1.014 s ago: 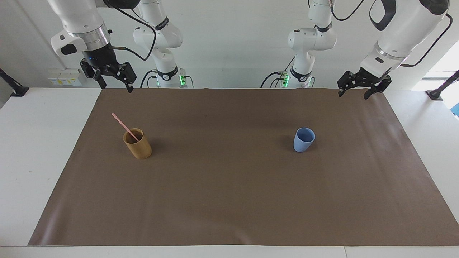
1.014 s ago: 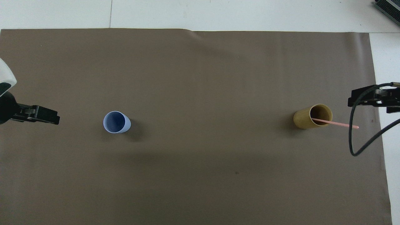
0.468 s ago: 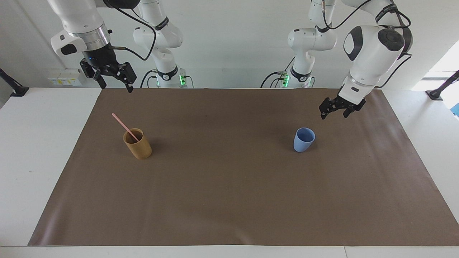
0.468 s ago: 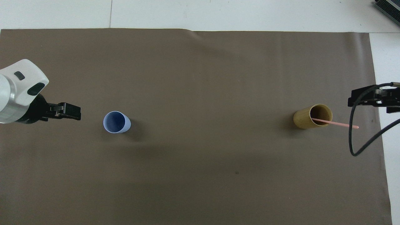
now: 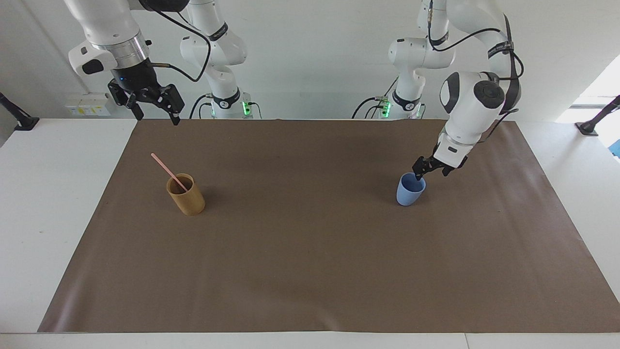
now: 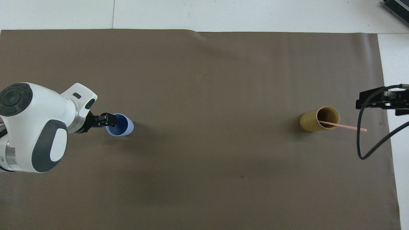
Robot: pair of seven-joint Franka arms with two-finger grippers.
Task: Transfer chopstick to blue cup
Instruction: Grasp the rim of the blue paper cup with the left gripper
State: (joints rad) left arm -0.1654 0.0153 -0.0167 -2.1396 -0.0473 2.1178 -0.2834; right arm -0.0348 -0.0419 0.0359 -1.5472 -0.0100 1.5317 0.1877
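The pale pink chopstick (image 5: 167, 169) (image 6: 348, 126) stands slanted in the tan-brown cup (image 5: 186, 196) (image 6: 311, 123), toward the right arm's end of the table. The blue cup (image 5: 409, 194) (image 6: 123, 126) stands upright toward the left arm's end and looks empty. My left gripper (image 5: 429, 173) (image 6: 110, 119) is open and low at the blue cup's rim, with one fingertip (image 5: 417, 175) at the rim. My right gripper (image 5: 156, 115) (image 6: 361, 102) is open and empty, waiting high over the mat's edge beside the tan cup.
A brown mat (image 5: 310, 252) (image 6: 204, 80) covers most of the white table. A black cable (image 6: 367, 150) hangs from the right arm over the mat's edge, close to the chopstick's upper end.
The left arm has swung in from the mat's edge and come down until its gripper reaches the blue cup's rim. The right arm, both cups and the chopstick have not moved.
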